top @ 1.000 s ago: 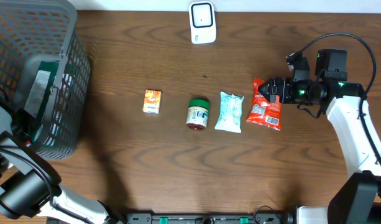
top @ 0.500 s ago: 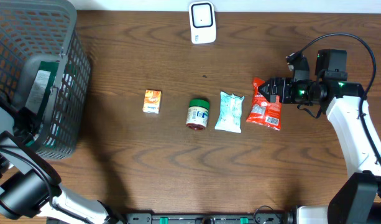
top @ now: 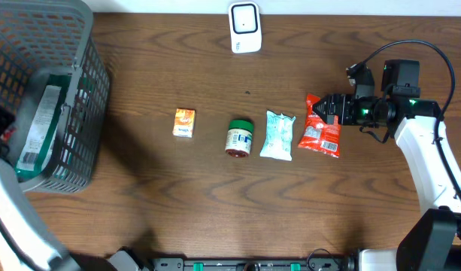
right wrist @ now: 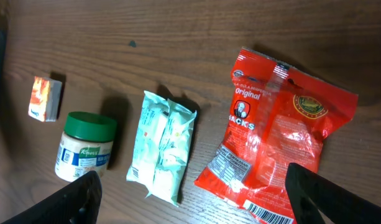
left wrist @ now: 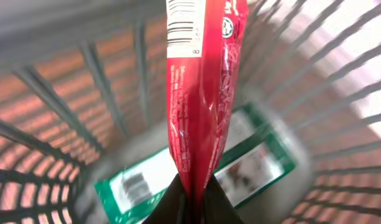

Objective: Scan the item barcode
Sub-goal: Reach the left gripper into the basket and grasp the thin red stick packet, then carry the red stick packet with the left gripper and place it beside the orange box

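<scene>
Raised since earlier, left gripper [left wrist: 195, 198] pinches a red foil packet [left wrist: 202, 93] over the grey mesh basket [left wrist: 102, 87]; right gripper [right wrist: 191, 190] gapes open.

- The bench [top: 215, 203] is dark brown wood, its wavy grain running left to right; it fills nearly the whole overhead view.
- A pale strip [top: 350, 6] runs along the far edge. Whether it is wall or floor cannot be told.
- A black rail [top: 253, 263] lies along the near edge.
- The light is soft and even, and a faint shadow [top: 132, 188] darkens the wood at the left.
- A small dark speck [top: 247, 93] marks the surface.
</scene>
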Tool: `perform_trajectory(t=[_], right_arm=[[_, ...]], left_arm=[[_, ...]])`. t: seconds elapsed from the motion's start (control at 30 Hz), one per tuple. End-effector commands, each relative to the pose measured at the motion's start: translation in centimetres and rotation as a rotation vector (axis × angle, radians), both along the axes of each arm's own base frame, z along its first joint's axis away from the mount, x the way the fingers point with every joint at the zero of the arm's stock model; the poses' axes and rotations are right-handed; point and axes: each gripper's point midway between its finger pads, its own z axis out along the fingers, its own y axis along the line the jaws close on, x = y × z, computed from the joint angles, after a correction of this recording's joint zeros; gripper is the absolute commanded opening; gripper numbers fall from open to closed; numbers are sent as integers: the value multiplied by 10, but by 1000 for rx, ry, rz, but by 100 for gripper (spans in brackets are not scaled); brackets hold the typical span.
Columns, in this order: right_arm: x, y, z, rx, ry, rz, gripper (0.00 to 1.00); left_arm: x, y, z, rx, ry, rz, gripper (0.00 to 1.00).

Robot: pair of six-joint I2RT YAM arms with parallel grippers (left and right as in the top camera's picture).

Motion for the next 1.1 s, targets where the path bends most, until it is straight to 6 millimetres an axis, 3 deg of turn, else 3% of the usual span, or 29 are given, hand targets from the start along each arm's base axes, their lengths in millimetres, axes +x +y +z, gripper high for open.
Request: perform_trajectory(t=[0.0,0.07,0.2,0.33,0.47,0.6,0.77,0.83,0.9,1.07], right_arm=[[-1,3,-6,1,15,11,89],[-1,3,-6,1,15,11,89],[-1,3,-5,1,12,11,89],[-1,3,-5,1,12,11,89],[-1,3,-5,1,12,11,89],[0,-4,-9,-37,17,-8,89],[0,-5,-10,-42,20,-11,89],[0,-5,-10,-42,20,-11,89],[0,-5,-10,-43,20,-11,89],[-2,-5,-13,-46,26,-12,89]], left_arm=[[-2,-30,62,94,-132,-52,7],[1,-57,84,112,-195,-129,7],[1,-103,108,105,-214,-233,7],[4,-142,120,62,-163,-342,7],[7,-191,115,5,-94,-480,7],[7,-270,68,-107,90,-706,7],[12,-358,-12,-209,338,-907,7],[17,-378,-34,-219,396,-944,7],[22,-409,-73,-229,498,-994,7],[48,-442,-128,-219,565,-1030,7]])
